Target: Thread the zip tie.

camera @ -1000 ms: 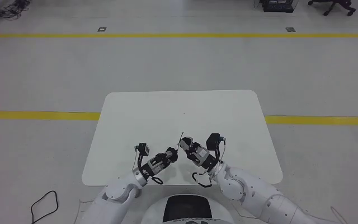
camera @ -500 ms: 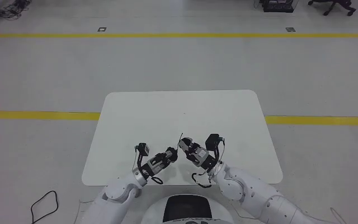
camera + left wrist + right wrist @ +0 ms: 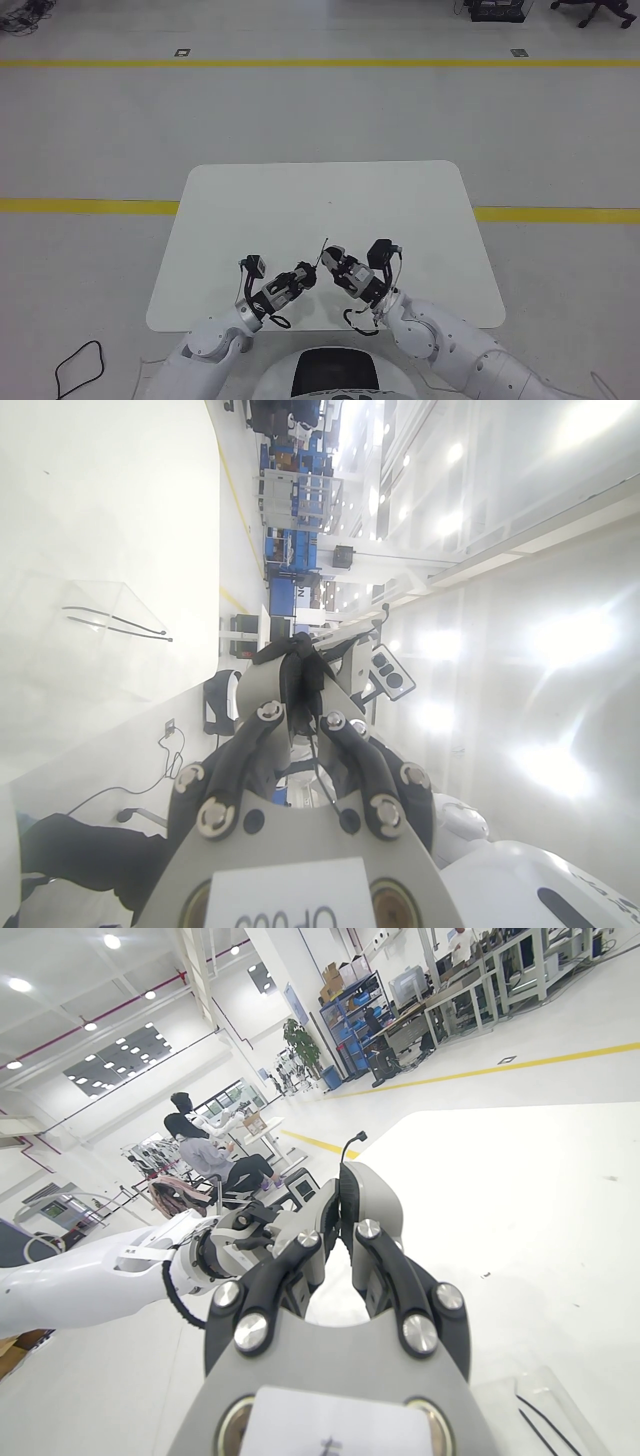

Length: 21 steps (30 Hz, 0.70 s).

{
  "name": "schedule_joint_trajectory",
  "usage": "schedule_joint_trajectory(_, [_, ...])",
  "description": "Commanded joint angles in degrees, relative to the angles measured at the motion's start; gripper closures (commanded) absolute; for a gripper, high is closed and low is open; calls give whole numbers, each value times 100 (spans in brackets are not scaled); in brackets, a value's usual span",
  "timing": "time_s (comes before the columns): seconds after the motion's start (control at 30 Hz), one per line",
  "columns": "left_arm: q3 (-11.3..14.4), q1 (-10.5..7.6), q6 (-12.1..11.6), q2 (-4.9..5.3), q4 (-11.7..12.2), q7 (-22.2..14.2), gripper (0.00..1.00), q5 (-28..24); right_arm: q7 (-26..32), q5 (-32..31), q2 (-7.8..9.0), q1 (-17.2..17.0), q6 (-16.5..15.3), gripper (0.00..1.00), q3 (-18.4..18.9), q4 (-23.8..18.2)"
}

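Over the last second almost nothing has shifted. Both pincers keep their place above the 6 o'clock side of the counter [image 3: 400, 200], and only the free end of the zip tie [image 3: 321, 253] has tipped a shade, from 12 toward 1 o'clock. The right pincer [image 3: 333, 258], aimed toward 10 o'clock, is clamped on the tie, and in its wrist view the head end curls out past the fingertips. The left pincer [image 3: 308, 274], aimed toward 2 o'clock, sits just beside it. Its pads are pressed together on a thin black strand that runs back between the fingers. Whether that strand is the tail of the same tie cannot be told. The small tilt reads as fine alignment rather than progress: no tail can be seen passing through the head, so the threading looks not yet done. The next move probably calls for bringing tail and head into line with very little slack. A clear tray [image 3: 131, 592] with two spare ties [image 3: 115, 622] lies on the counter nearby.
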Motion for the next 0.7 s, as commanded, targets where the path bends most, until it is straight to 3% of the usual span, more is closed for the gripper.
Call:
schedule_joint_trajectory(0.0, [-9, 5, 0, -4, -4, 0, 100, 1, -6, -5, 4, -18, 0, 100, 21, -5])
schedule_joint_trajectory(0.67, [-46, 58, 0, -43, -63, -67, 100, 31, 287, 27, 4, -52, 0, 100, 42, -36])
